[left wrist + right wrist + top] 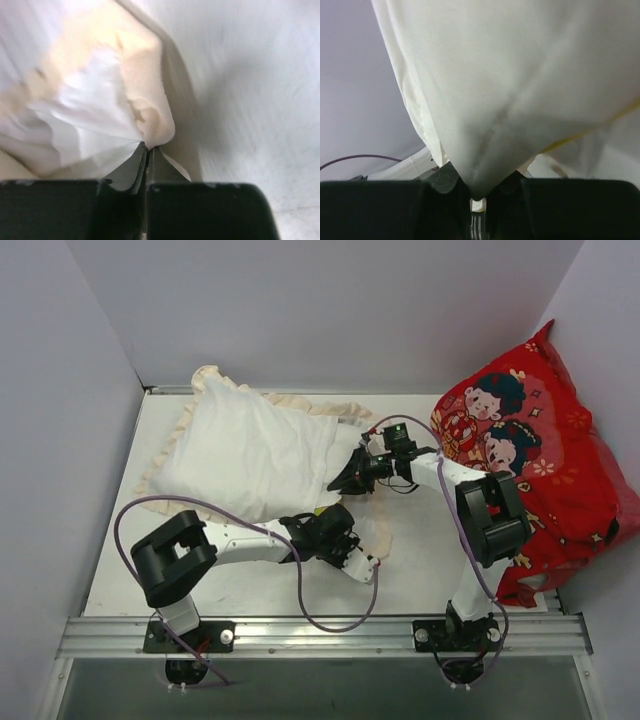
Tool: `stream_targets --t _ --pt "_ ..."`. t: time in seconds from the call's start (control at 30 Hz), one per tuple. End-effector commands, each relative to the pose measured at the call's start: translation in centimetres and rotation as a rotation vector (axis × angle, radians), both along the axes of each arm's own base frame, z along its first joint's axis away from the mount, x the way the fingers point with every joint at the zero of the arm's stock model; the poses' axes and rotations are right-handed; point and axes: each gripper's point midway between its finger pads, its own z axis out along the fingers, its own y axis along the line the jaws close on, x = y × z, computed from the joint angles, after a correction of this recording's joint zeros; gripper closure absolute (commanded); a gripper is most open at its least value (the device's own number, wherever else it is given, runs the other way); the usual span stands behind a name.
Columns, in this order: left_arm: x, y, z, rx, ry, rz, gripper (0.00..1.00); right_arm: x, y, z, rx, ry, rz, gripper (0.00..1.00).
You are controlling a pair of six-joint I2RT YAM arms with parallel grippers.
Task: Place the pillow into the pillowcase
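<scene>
The white pillowcase (240, 450) lies at the back left of the table, and its cream frill shows round it. My left gripper (335, 525) is at the pillowcase's near right part. In the left wrist view it (148, 150) is shut on the pillowcase's cream frill (145, 75) and pale fabric. My right gripper (340, 480) is at the pillowcase's right end. In the right wrist view it (482, 192) is shut on a fold of the pillowcase (510, 75). The pillowcase's yellow strip (580, 135) runs beside it.
A large red cushion (545, 460) with cartoon children leans against the right wall, close behind the right arm. Purple cables (300, 590) loop over the near table. Grey walls close in the left, back and right sides.
</scene>
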Motion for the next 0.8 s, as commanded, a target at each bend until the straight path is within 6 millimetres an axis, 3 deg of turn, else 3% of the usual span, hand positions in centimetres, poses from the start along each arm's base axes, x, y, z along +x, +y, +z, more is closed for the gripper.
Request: stream_targets --t 0.0,0.07,0.13,0.17,0.3,0.33,0.4,0.47,0.53,0.6,0.63,0.73,0.77 --pt "-8.0 -6.8 9.9 -0.269 0.246 -0.298 1.00 2.2 2.4 3.4 0.060 -0.145 0.103 1.00" --pt "-10.5 -8.9 15.7 -0.392 0.300 -0.375 1.00 3.0 2.6 1.5 0.019 -0.181 0.165 1.00" --pt "-11.9 -9.9 19.0 -0.472 0.329 -0.401 1.00 3.3 3.2 1.0 0.002 -0.207 0.212 1.00" --pt "-12.3 -10.4 20.5 -0.515 0.328 -0.417 1.00 3.1 3.6 -0.6 -0.013 -0.174 0.219 1.00" --pt "-12.5 -10.8 21.6 -0.538 0.364 -0.394 1.00 0.2 4.2 -5.3 -0.068 -0.055 0.233 1.00" --pt "-12.4 -10.6 21.4 -0.535 0.363 -0.386 1.00 -1.6 3.3 -7.6 -0.091 0.032 0.228 1.00" --pt "-12.6 -9.7 21.4 -0.537 0.361 -0.369 1.00 -3.4 2.0 -9.6 -0.115 0.118 0.219 1.00" --pt "-12.7 -8.7 23.0 -0.566 0.386 -0.319 0.76 -5.4 -0.3 -11.0 -0.143 0.160 0.215 1.00" --pt "-12.3 -7.6 23.9 -0.578 0.430 -0.218 0.55 -6.5 -1.6 -10.0 -0.154 0.152 0.231 1.00" --pt "-10.6 -6.0 26.1 -0.638 0.461 -0.118 0.45 -8.4 -2.5 -9.2 -0.158 0.129 0.283 1.00" --pt "-9.5 -5.3 26.7 -0.662 0.517 -0.013 0.43 -8.8 -2.3 -7.5 -0.146 0.078 0.304 1.00" --pt "-4.4 -2.6 28.5 -0.724 0.556 0.238 0.39 -10.7 -2.0 -4.3 -0.133 -0.030 0.407 0.79" --pt "-2.9 -2.0 28.3 -0.729 0.555 0.316 0.37 -10.9 -2.4 -3.5 -0.130 -0.044 0.409 0.57"
